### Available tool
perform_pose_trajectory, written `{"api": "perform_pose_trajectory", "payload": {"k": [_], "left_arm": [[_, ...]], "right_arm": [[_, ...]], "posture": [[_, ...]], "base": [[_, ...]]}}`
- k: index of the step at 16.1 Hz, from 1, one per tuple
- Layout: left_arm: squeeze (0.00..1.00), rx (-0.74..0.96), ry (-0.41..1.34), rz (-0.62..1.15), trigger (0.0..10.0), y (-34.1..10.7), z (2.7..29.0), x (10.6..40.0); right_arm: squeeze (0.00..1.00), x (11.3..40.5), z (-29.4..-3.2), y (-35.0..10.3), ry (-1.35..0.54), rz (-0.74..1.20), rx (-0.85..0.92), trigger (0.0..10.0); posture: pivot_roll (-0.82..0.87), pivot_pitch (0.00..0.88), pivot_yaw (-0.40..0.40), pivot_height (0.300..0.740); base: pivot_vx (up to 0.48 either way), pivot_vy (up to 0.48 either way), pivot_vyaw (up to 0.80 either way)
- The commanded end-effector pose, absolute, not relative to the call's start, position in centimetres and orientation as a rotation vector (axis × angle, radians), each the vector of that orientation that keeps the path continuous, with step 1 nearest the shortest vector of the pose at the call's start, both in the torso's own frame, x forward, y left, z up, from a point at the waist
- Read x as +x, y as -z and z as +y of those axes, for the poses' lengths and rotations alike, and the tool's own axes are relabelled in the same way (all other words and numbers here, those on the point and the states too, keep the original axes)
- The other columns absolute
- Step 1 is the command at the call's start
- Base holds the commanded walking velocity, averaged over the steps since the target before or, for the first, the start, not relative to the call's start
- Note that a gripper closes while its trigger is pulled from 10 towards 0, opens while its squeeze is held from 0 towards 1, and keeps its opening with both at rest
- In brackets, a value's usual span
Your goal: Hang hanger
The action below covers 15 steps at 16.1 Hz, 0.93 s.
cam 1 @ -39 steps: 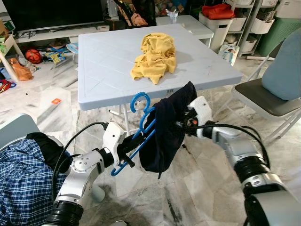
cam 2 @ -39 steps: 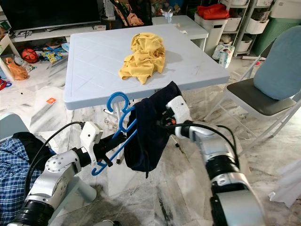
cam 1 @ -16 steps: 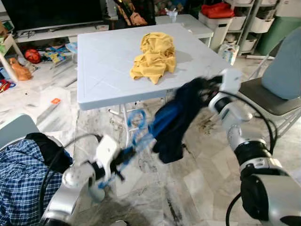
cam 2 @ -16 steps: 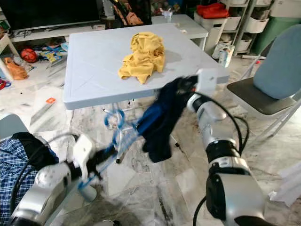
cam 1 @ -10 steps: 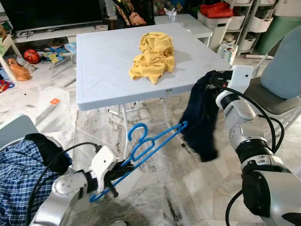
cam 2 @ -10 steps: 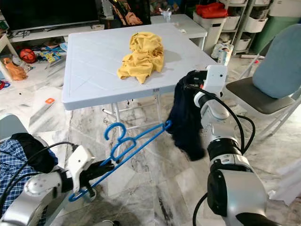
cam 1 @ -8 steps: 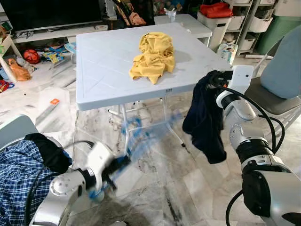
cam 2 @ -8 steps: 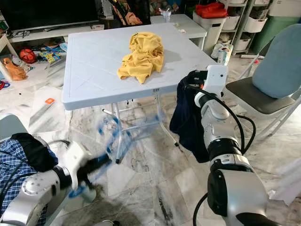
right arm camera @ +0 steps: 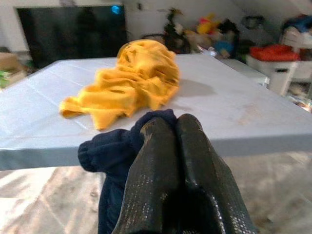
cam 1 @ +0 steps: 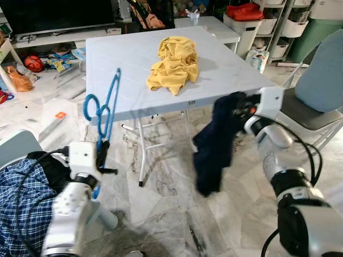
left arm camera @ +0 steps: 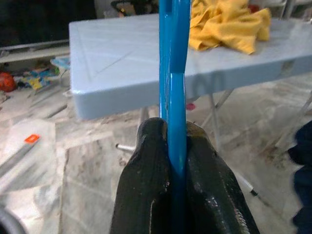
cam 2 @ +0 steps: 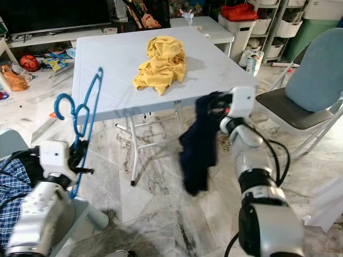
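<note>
Cluttered living room, marble floor [cam 1: 161, 198]; grey folding table [cam 1: 107, 59] as landmark, yellow garment [cam 1: 174, 59] heaped near its middle. Chair [cam 1: 311, 101] close beside the table's right edge.

Left pincer [left arm camera: 171, 146] pressed together on blue hanger [cam 1: 104, 104], held upright just off the table's left front corner, hook end up beside the edge. Right pincer [right arm camera: 175, 131] clamped on dark navy garment [cam 1: 214, 144], dangling off the table's right front corner, well apart from the hanger.

Risks, as judged: hanger gripped on a thin bar, so likely to pivot or slip if swung. Hook could catch the table edge. Loose cloth could slide out of the pinch or snag a table leg.
</note>
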<state>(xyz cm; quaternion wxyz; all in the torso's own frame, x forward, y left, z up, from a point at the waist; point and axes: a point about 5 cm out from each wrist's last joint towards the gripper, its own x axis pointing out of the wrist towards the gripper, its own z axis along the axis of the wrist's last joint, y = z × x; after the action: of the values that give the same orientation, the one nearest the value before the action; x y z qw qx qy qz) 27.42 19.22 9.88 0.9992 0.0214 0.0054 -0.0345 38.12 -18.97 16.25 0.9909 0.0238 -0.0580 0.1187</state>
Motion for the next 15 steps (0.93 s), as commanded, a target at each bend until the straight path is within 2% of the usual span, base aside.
{"api": "perform_pose_trajectory", "payload": {"k": [1, 4, 9, 15], "left_arm": [[0.00, 0.045, 0.056, -0.074, 10.0, -11.4, 18.4, 27.9], [0.00, 0.040, 0.090, -0.130, 10.0, -12.4, 17.5, 28.4], [0.00, 0.032, 0.061, -0.143, 10.0, -12.6, 18.1, 28.9], [0.00, 0.018, 0.066, -0.165, 10.0, -12.9, 17.8, 29.5]], "right_arm": [[0.00, 38.0, -18.3, -17.9, -0.288, -0.212, 0.052, 0.0], [0.00, 37.3, -16.9, -18.0, -0.347, -0.260, 0.061, 0.0], [0.00, 37.2, -15.9, -18.5, -0.387, -0.289, 0.077, 0.0], [0.00, 37.5, -14.9, -19.4, -0.402, -0.314, 0.079, 0.0]], "posture": [[-0.05, 0.000, -0.001, 0.740], [-0.05, 0.000, 0.003, 0.740], [-0.05, 0.000, 0.006, 0.740], [-0.05, 0.000, -0.005, 0.740]], "base": [[0.000, 0.000, 0.00], [0.000, 0.000, 0.00], [0.000, 0.000, 0.00], [0.299, 0.000, 0.00]]}}
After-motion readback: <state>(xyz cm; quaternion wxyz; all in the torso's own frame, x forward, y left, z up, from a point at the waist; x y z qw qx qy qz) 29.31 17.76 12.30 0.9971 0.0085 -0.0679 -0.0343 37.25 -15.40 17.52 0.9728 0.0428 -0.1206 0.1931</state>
